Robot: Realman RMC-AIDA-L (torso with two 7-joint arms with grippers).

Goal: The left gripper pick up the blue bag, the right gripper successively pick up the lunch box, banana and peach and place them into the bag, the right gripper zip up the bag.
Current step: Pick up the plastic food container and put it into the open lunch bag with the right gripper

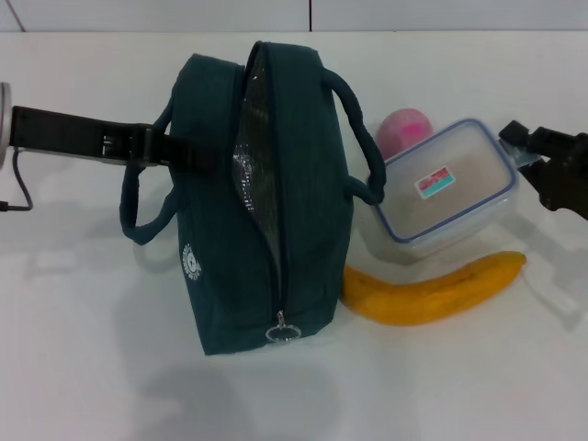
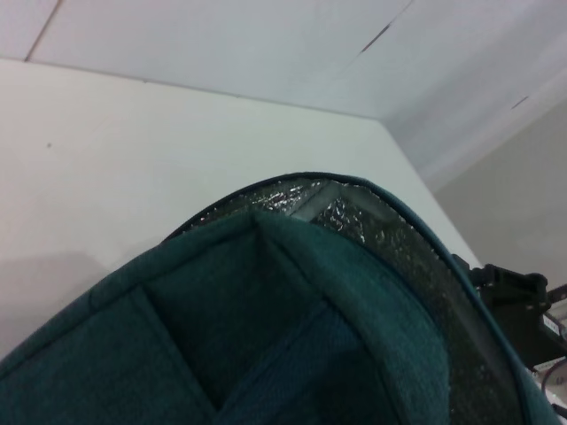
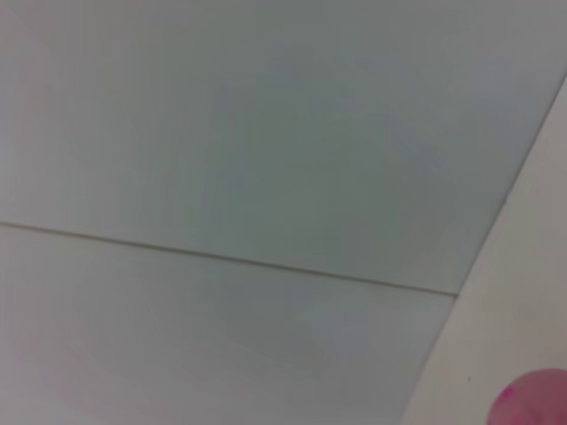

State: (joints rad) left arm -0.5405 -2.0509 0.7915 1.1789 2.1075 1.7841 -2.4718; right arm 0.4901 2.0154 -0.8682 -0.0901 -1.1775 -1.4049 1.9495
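White table (image 1: 92,367): left gripper (image 1: 170,150) at blue bag (image 1: 303,230)

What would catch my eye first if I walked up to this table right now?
Most likely the blue bag, standing mid-table with its zipper open and silver lining showing, while the left gripper reaches in at its handle side. On its other side lie the lunch box, the banana in front of it and the peach behind. The right gripper grips the lunch box by its right end.
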